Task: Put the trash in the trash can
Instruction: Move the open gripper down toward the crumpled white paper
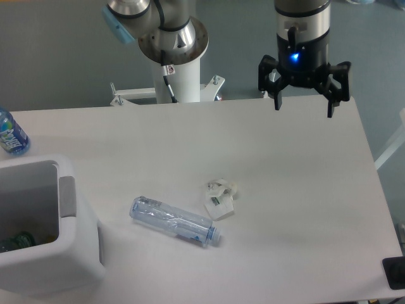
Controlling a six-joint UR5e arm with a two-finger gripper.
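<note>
Water bottle (11, 134): blue-labelled, at the far left edge of the surface (190, 145), only partly in view and well apart from the trash.
Trash can (76, 253): white plastic, boxy with rounded corners and thick smooth walls, a grey panel on its right rim, standing at the near left corner. Something dark lies at the bottom of it, too cut off to identify.
Crushed bottle (174, 221): clear, crinkled plastic, lying on its side just right of the trash can, its pale blue cap end pointing right and toward the camera. It rests on the surface, not in the can.
Paper wrapper (219, 198): small, white, crumpled into uneven folds, lying close beside the bottle's cap end; whether they touch cannot be told.
Claw (304, 104): black, with a lit blue light on its body, hanging over the far right of the surface with its fingers spread wide and nothing between them. It is well apart from both pieces of trash.
Progress: judged from how things lie, neither visible piece is in the can, so both pickups and both drops remain.
Handling: the thin bottle will likely flex under a pinch and may roll; the light wrapper probably needs a low, centred pinch.
</note>
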